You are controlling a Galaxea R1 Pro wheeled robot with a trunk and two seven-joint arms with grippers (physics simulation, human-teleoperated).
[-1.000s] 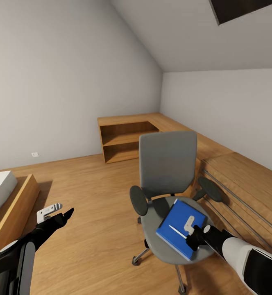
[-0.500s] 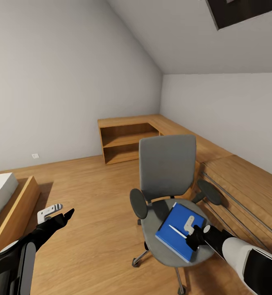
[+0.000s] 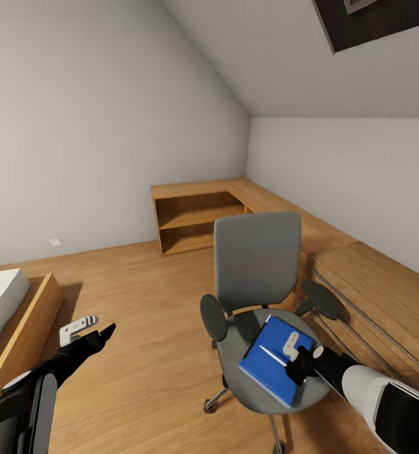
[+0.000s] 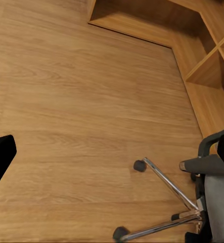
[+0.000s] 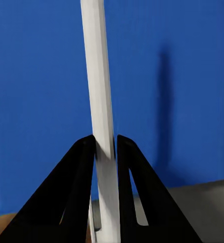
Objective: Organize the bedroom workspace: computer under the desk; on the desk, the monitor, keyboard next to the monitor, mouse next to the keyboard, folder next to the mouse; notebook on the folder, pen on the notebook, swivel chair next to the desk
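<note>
The pen (image 5: 100, 101) sits clenched in the right pincer (image 3: 296, 364), just above the blue folder (image 3: 274, 359) lying on the swivel chair (image 3: 258, 265) seat. Left pincer (image 3: 89, 328) hangs released over the floor. By my reckoning, nearly everything is left.

Swivel chair (image 3: 258, 296) base cut off below

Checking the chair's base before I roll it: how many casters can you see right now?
2 in the left wrist view: one caster at the end of a chrome leg, another at a second leg's end. Others are likely hidden under the swivel chair.
</note>
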